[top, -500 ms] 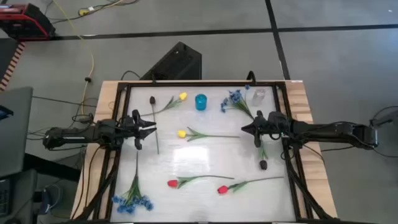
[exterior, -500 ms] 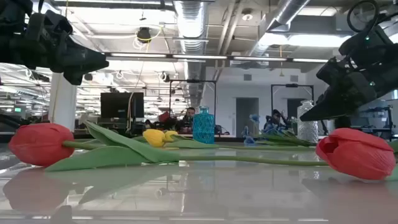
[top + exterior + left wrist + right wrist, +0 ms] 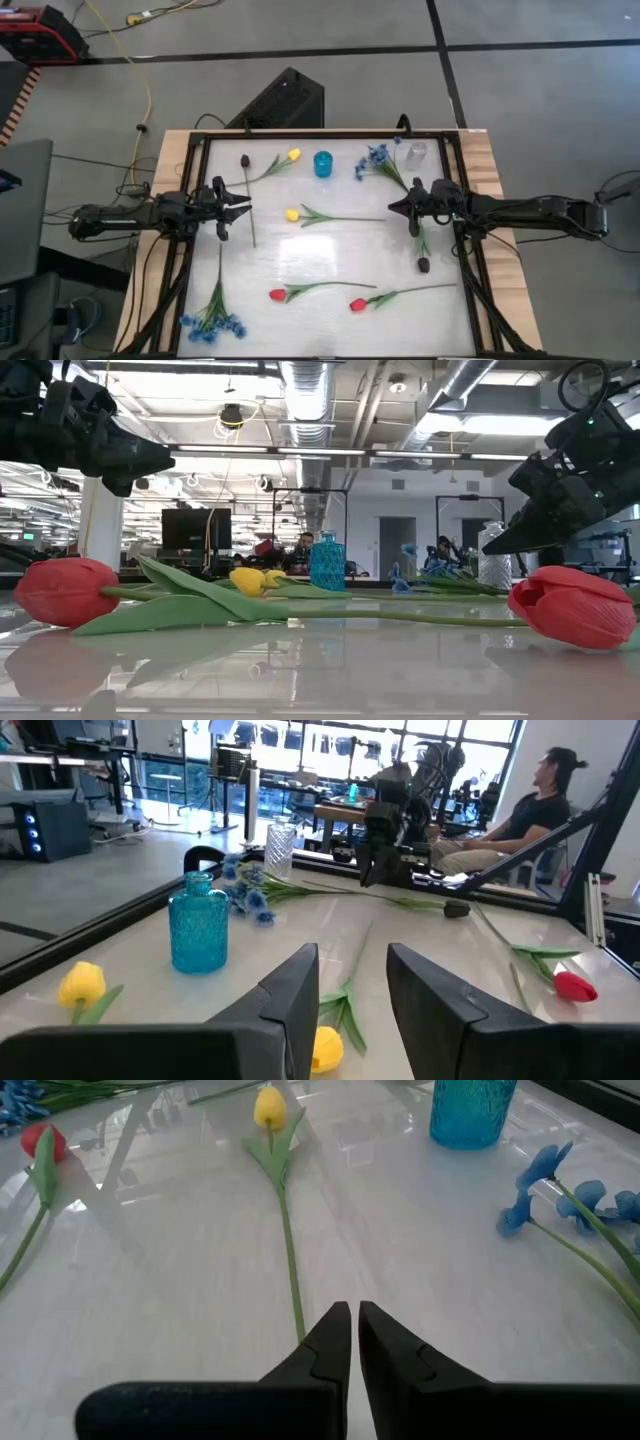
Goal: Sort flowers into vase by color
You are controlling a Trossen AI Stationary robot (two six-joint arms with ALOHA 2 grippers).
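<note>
high view: blue vase [image 3: 322, 164] and clear vase [image 3: 416, 153] hold nothing; left hand [image 3: 238, 204] apart, right hand [image 3: 397, 207] together.

Along the table's [image 3: 330, 255] far edge: bud [image 3: 245, 160], tulip [image 3: 293, 155], vase [image 3: 322, 164], spray [image 3: 375, 160], jar [image 3: 416, 153]. Mid-table, one tulip [image 3: 292, 214]. Near the front edge, two tulips [image 3: 278, 295] side by side; spray [image 3: 212, 322] at front left corner.

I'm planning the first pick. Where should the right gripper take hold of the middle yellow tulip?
Probably the bare stem, past the leaves. The yellow tulip lies flat, its stem pointing toward the right gripper, which could come from above with fingers across the stem. The head is soft and farther off.
</note>
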